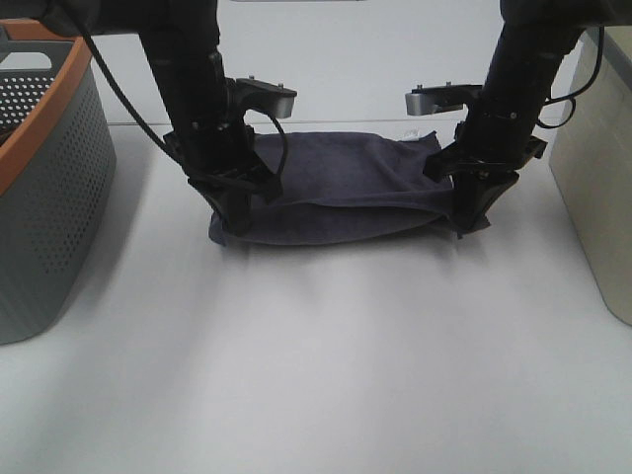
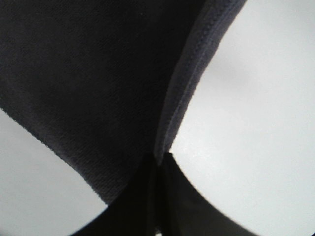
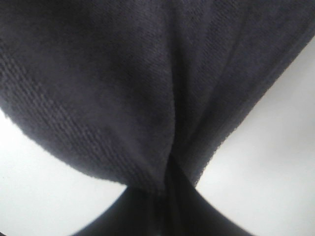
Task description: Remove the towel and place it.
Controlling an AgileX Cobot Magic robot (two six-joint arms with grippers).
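The towel (image 1: 341,188), dark charcoal-grey with hemmed edges, lies folded over on the white table with a small white tag at its far right edge. My left gripper (image 1: 233,219) is shut on its near left corner, and my right gripper (image 1: 466,219) is shut on its near right corner. In the left wrist view the towel (image 2: 98,73) runs into the closed fingers (image 2: 147,196), its hem showing. In the right wrist view the towel (image 3: 147,83) bunches into the closed fingers (image 3: 162,206). The near edge sags slightly between the two grippers.
A grey perforated basket (image 1: 49,188) with an orange rim stands at the left. A beige bin (image 1: 597,178) stands at the right edge. White table surface (image 1: 326,365) spreads in front of the towel.
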